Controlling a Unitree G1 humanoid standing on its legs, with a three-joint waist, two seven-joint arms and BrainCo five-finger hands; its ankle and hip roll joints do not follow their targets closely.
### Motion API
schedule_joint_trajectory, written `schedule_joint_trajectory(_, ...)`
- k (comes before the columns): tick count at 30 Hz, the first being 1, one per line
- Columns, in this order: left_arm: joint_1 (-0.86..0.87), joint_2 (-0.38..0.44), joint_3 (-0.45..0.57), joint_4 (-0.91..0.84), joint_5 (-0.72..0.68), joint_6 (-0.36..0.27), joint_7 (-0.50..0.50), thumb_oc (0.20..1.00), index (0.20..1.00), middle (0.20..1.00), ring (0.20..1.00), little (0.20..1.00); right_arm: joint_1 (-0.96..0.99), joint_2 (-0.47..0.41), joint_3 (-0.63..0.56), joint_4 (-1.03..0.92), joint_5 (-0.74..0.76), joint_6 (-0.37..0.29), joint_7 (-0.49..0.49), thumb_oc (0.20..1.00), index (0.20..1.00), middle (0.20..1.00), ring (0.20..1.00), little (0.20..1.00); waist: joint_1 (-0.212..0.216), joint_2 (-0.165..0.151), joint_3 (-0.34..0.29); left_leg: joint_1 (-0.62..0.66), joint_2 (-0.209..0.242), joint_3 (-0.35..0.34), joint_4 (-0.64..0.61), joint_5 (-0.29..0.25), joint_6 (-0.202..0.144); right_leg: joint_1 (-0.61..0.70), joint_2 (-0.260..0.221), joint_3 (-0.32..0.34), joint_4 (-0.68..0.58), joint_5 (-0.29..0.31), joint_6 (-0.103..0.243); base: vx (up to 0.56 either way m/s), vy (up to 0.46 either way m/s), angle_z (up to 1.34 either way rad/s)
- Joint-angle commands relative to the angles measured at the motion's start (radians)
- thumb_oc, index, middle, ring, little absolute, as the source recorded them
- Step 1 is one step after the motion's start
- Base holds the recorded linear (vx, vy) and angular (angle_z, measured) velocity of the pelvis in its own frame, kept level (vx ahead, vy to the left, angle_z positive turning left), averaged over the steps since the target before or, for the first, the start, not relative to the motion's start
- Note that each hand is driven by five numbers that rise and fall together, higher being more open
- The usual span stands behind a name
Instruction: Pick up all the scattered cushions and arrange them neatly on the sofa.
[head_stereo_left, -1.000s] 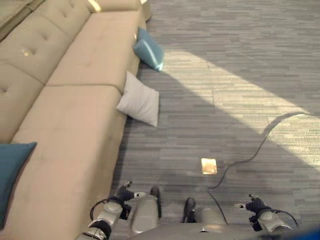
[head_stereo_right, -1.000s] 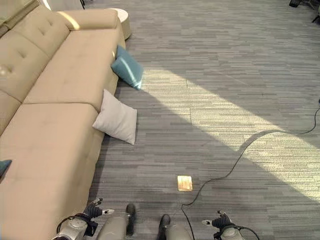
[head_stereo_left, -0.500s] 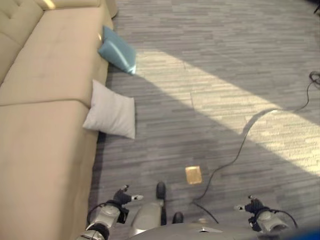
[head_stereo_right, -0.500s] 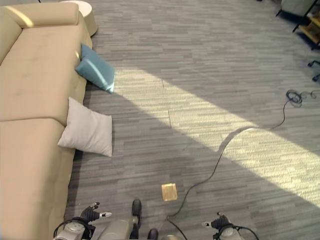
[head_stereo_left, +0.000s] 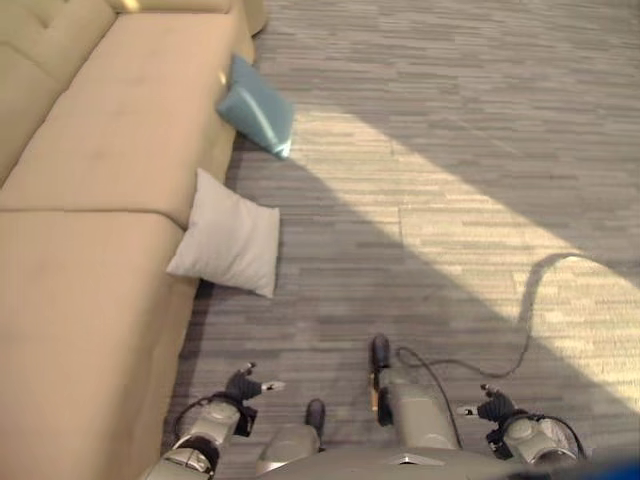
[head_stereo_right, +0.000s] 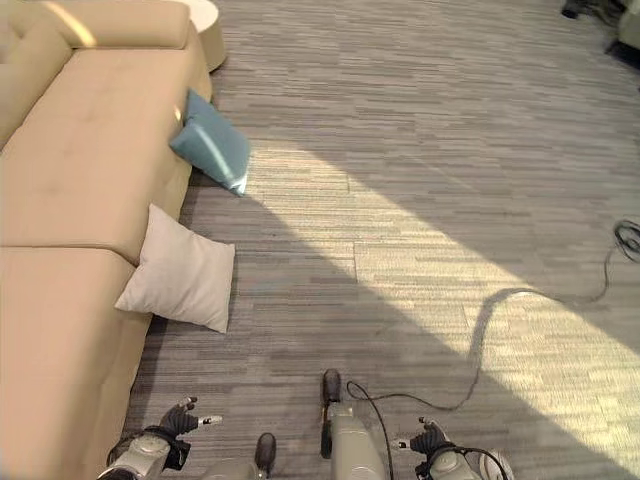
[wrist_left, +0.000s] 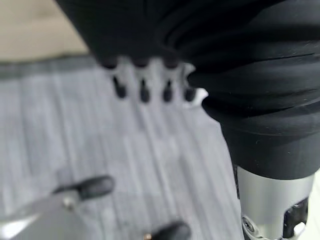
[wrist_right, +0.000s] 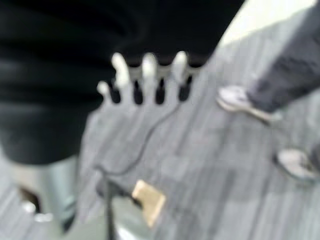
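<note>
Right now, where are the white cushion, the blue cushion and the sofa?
white cushion (head_stereo_left: 228, 245), left eye view, middle of its face.
blue cushion (head_stereo_left: 258, 106), left eye view, middle of its upper face.
sofa (head_stereo_left: 110, 140), left eye view, bare seat.

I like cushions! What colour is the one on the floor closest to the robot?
The cushion is white, leaning against the sofa; clearest in the right eye view.
</note>
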Motion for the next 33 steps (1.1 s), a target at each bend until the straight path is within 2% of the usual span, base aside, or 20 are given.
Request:
schedule_joint_trajectory(1,0.023,0.027,0.022,-0.033,-0.012,-0.016,-0.001,1.0,1.0,1.0,1.0,1.0,-0.003,-0.035,-0.004,-0.009,0.004,-0.029,-0.017,1.0,1.0,1.0,1.0,1.0,0.009,-0.046,-0.001,-0.11,-0.018,0.115,0.376,-0.006,-0.081,0.066,-0.025,0.004,-0.026,-0.094,0.069,0.22,-0.259,0.89)
schedule_joint_trajectory(3,0.024,0.031,0.027,-0.049,-0.036,-0.014,-0.003,1.0,1.0,1.0,1.0,1.0,-0.005,-0.037,-0.005,-0.013,0.019,-0.028,-0.017,1.0,1.0,1.0,1.0,1.0,0.014,-0.057,0.004,-0.187,0.026,0.175,0.485,0.029,-0.065,0.096,-0.026,-0.021,-0.031,-0.122,0.04,0.12,-0.186,0.81)
schedule_joint_trajectory(5,0.021,0.032,0.035,-0.049,-0.055,-0.009,0.004,1.0,1.0,1.0,1.0,1.0,-0.005,-0.038,-0.011,-0.01,0.031,-0.02,-0.021,1.0,1.0,1.0,1.0,1.0,0.018,-0.061,0.004,-0.216,0.07,0.235,0.467,0.029,-0.057,0.128,-0.03,-0.052,-0.031,-0.156,0.023,0.13,-0.115,0.45)
schedule_joint_trajectory(6,0.021,0.032,0.035,-0.049,-0.056,-0.009,0.004,1.0,1.0,1.0,1.0,1.0,-0.005,-0.038,-0.011,-0.009,0.031,-0.02,-0.021,1.0,1.0,1.0,1.0,1.0,0.017,-0.061,0.004,-0.216,0.07,0.234,0.468,0.029,-0.056,0.129,-0.03,-0.052,-0.031,-0.157,0.024,0.2,-0.049,0.57)
schedule_joint_trajectory(7,0.012,0.027,0.026,-0.044,-0.052,-0.01,0.003,1.0,1.0,1.0,1.0,1.0,0.004,-0.038,-0.02,-0.007,0.046,-0.02,-0.021,1.0,1.0,1.0,1.0,1.0,0.018,-0.061,-0.002,-0.233,0.091,0.287,0.357,-0.006,-0.049,0.159,-0.043,-0.086,-0.042,-0.186,0.031,0.14,-0.02,0.62)
schedule_joint_trajectory(8,0.012,0.027,0.026,-0.044,-0.052,-0.01,0.003,1.0,1.0,1.0,1.0,1.0,0.004,-0.038,-0.02,-0.007,0.046,-0.02,-0.021,1.0,1.0,1.0,1.0,1.0,0.018,-0.061,-0.002,-0.232,0.091,0.287,0.356,-0.006,-0.049,0.159,-0.043,-0.086,-0.042,-0.186,0.031,0.28,0.019,0.73)
schedule_joint_trajectory(9,0.004,0.027,0.017,-0.044,-0.044,-0.01,0.001,1.0,1.0,1.0,1.0,1.0,0.012,-0.038,-0.028,-0.003,0.051,-0.017,-0.027,1.0,1.0,1.0,1.0,1.0,0.018,-0.05,-0.011,-0.27,0.114,0.347,0.236,0.029,-0.059,0.187,-0.053,-0.125,-0.06,-0.202,0.038,0.15,0.041,0.9)
schedule_joint_trajectory(10,0.005,0.027,0.016,-0.044,-0.044,-0.01,0.001,1.0,1.0,1.0,1.0,1.0,0.012,-0.038,-0.028,-0.003,0.051,-0.017,-0.027,1.0,1.0,1.0,1.0,1.0,0.017,-0.05,-0.008,-0.264,0.113,0.347,0.234,0.027,-0.059,0.193,-0.054,-0.126,-0.06,-0.205,0.039,0.38,0.117,1.28)
schedule_joint_trajectory(11,0.003,0.033,0.015,-0.047,-0.033,-0.006,0.0,1.0,1.0,1.0,1.0,1.0,0.019,-0.036,-0.037,0.007,0.055,-0.009,-0.035,1.0,1.0,1.0,1.0,1.0,0.024,-0.03,-0.018,-0.297,0.128,0.407,0.121,0.097,-0.086,0.238,-0.041,-0.155,-0.071,-0.242,0.045,0.24,0.077,1.37)
schedule_joint_trajectory(12,0.003,0.033,0.014,-0.048,-0.033,-0.005,0.0,1.0,1.0,1.0,1.0,1.0,0.02,-0.036,-0.037,0.008,0.055,-0.009,-0.035,1.0,1.0,1.0,1.0,1.0,0.025,-0.032,-0.017,-0.292,0.125,0.408,0.115,0.098,-0.087,0.241,-0.043,-0.154,-0.071,-0.244,0.046,0.36,0.192,1.1)
schedule_joint_trajectory(13,0.015,0.037,0.023,-0.038,-0.02,-0.004,0.005,1.0,1.0,1.0,1.0,1.0,0.024,-0.025,-0.04,0.001,0.049,-0.011,-0.026,1.0,1.0,1.0,1.0,1.0,0.024,-0.022,-0.022,-0.243,0.12,0.419,0.037,0.125,-0.08,0.233,-0.042,-0.169,-0.025,-0.251,0.054,0.13,0.117,0.58)
schedule_joint_trajectory(16,0.039,0.036,0.035,-0.027,-0.02,-0.002,0.002,1.0,1.0,1.0,1.0,1.0,0.024,-0.013,-0.037,-0.004,0.04,-0.011,-0.021,1.0,1.0,1.0,1.0,1.0,0.035,-0.035,-0.037,-0.232,0.075,0.386,0.057,0.097,-0.053,0.243,-0.068,-0.159,0.031,-0.245,0.073,0.28,0.194,-0.29)
schedule_joint_trajectory(17,0.039,0.036,0.035,-0.027,-0.02,-0.002,0.002,1.0,1.0,1.0,1.0,1.0,0.024,-0.013,-0.037,-0.004,0.04,-0.011,-0.021,1.0,1.0,1.0,1.0,1.0,0.035,-0.035,-0.037,-0.232,0.075,0.386,0.057,0.097,-0.053,0.243,-0.068,-0.159,0.031,-0.245,0.073,0.35,0.267,-0.32)
schedule_joint_trajectory(19,0.061,0.047,0.063,-0.019,-0.028,0.003,0.0,1.0,1.0,1.0,1.0,1.0,0.007,-0.004,-0.034,-0.011,0.037,-0.012,-0.017,1.0,1.0,1.0,1.0,1.0,0.058,-0.044,-0.031,-0.199,0.048,0.368,0.069,0.059,-0.019,0.213,-0.098,-0.139,0.142,-0.215,0.101,0.25,0.222,-0.54)
schedule_joint_trajectory(23,0.069,0.066,0.078,-0.018,-0.033,0.005,0.007,1.0,1.0,1.0,1.0,1.0,-0.004,-0.003,-0.031,-0.03,0.039,-0.015,-0.019,1.0,1.0,1.0,1.0,1.0,0.067,-0.031,-0.023,-0.143,0.03,0.342,0.063,0.024,0.013,0.137,-0.109,-0.119,0.297,-0.181,0.098,0.19,0.124,-0.19)
schedule_joint_trajectory(25,0.072,0.068,0.079,-0.02,-0.035,0.003,0.006,1.0,1.0,1.0,1.0,1.0,-0.005,-0.004,-0.03,-0.036,0.037,-0.014,-0.017,1.0,1.0,1.0,1.0,1.0,0.064,-0.027,-0.024,-0.125,0.026,0.33,0.056,0.017,0.014,0.111,-0.098,-0.116,0.285,-0.181,0.09,0.23,0.061,-0.06)
schedule_joint_trajectory(28,0.067,0.067,0.079,-0.015,-0.032,-0.001,0.011,1.0,1.0,1.0,1.0,1.0,-0.018,-0.012,-0.019,-0.046,0.026,-0.011,-0.014,1.0,1.0,1.0,1.0,1.0,0.05,-0.035,-0.015,-0.069,0.0,0.297,0.049,-0.021,0.01,0.053,-0.113,-0.132,0.1,-0.139,0.098,0.25,-0.042,0.1)
schedule_joint_trajectory(29,0.067,0.067,0.079,-0.015,-0.031,-0.002,0.011,1.0,1.0,1.0,1.0,1.0,-0.018,-0.012,-0.019,-0.047,0.026,-0.011,-0.014,1.0,1.0,1.0,1.0,1.0,0.049,-0.033,-0.013,-0.066,0.002,0.295,0.049,-0.023,0.01,0.059,-0.111,-0.134,0.096,-0.138,0.098,0.2,-0.072,0.06)
schedule_joint_trajectory(31,0.053,0.064,0.09,-0.006,-0.033,-0.008,0.018,1.0,1.0,1.0,1.0,1.0,-0.026,-0.014,-0.013,-0.044,0.011,-0.007,-0.012,1.0,1.0,1.0,1.0,1.0,0.037,-0.044,0.0,-0.027,-0.013,0.265,0.056,-0.051,-0.004,0.018,-0.132,-0.126,-0.062,-0.077,0.131,0.32,-0.119,0.29)
schedule_joint_trajectory(33,0.046,0.06,0.092,-0.009,-0.041,-0.011,0.018,1.0,1.0,1.0,1.0,1.0,-0.024,-0.015,-0.013,-0.04,0.005,-0.003,-0.007,1.0,1.0,1.0,1.0,1.0,0.029,-0.046,0.009,-0.01,-0.015,0.235,0.068,-0.066,-0.012,0.008,-0.131,-0.101,-0.099,-0.059,0.145,0.26,-0.109,0.26)
